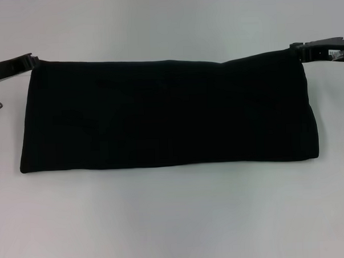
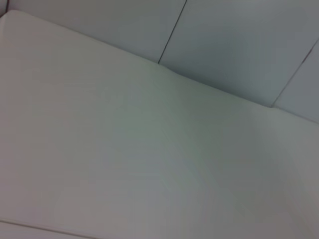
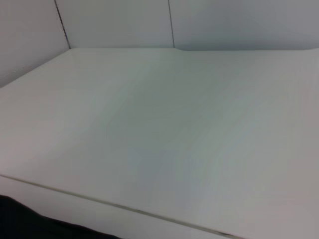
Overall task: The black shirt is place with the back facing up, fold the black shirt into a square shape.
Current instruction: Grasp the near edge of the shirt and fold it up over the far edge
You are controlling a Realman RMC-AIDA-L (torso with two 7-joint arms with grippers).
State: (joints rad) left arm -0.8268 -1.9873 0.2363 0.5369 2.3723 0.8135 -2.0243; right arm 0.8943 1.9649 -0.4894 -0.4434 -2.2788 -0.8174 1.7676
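A plain white worktop (image 1: 176,220) fills the head view from edge to edge, evenly lit with no hard shadows. In the wrist views its far edge meets pale grey wall panels (image 3: 114,22) across the upper part of the frame, divided by thin dark vertical seams (image 2: 173,31).

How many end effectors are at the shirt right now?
2. The left end effector is at the far left corner of the black shirt; the right end effector is at its far right corner.
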